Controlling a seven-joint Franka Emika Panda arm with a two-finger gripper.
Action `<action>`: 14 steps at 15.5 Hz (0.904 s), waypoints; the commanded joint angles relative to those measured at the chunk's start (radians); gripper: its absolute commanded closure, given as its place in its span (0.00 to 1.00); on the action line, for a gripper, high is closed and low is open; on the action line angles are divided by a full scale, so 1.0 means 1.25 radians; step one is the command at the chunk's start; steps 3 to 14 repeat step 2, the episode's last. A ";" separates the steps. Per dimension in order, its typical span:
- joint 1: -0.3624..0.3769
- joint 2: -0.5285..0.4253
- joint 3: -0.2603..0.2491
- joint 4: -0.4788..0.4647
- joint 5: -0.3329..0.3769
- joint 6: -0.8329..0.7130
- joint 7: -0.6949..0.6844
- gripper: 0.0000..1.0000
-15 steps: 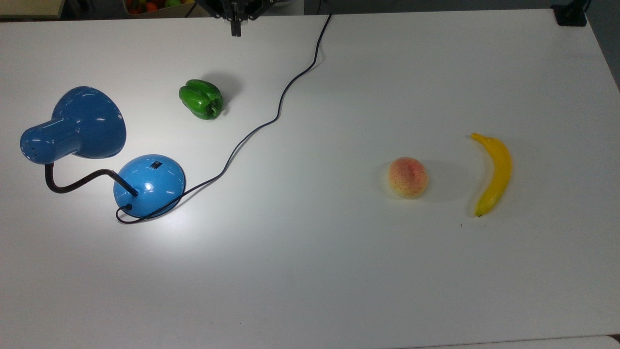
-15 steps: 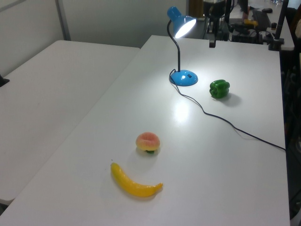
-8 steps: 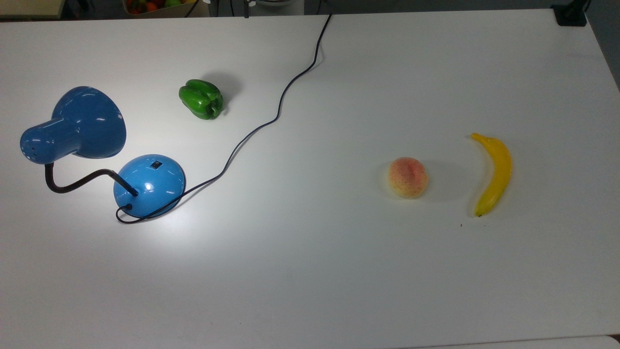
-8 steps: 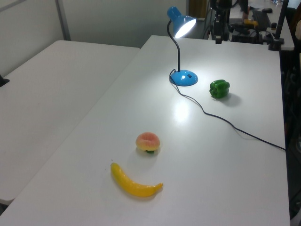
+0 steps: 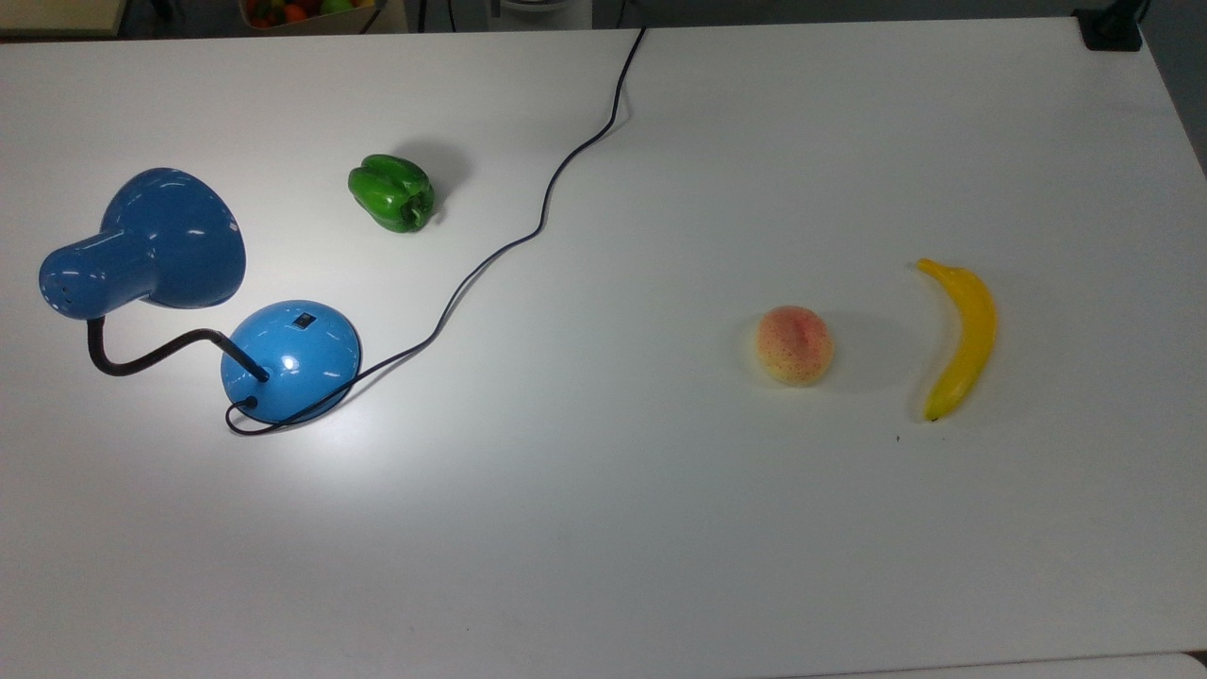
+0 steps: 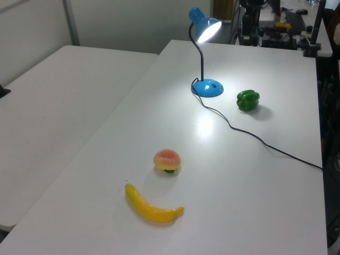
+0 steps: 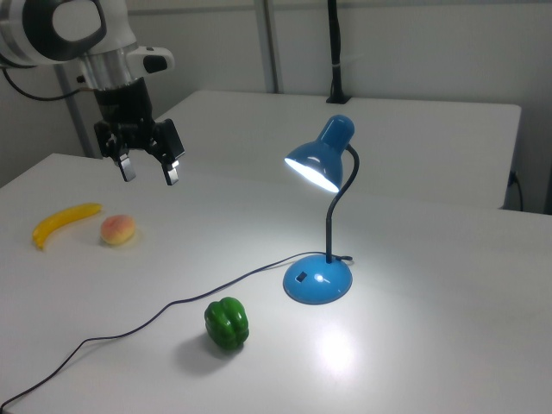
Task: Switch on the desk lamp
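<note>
You're looking at a large white table (image 5: 660, 528) with a matte top. In the left view, a second white table (image 6: 58, 101) stands beside it at nine o'clock, a narrow gap between them. Behind, at twelve o'clock, runs a pale wall (image 7: 414, 52) with a vertical black post (image 7: 333, 52).

The top view looks straight down on the white table (image 5: 660, 528) from overhead, taking in nearly its whole surface. The left view looks obliquely down the table's length from the end where the banana (image 6: 153, 208) lies, toward the desk lamp (image 6: 206, 64). The right view looks from the opposite side, lower and nearer, with the green pepper (image 7: 226, 323) closest. All three views share the lamp, pepper, peach (image 5: 795, 344) and banana.
</note>
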 commanded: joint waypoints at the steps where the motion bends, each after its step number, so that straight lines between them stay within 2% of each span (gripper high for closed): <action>1: -0.004 -0.009 -0.008 0.008 0.009 -0.021 -0.018 0.00; 14: -0.003 -0.009 -0.008 0.008 0.008 -0.022 -0.017 0.00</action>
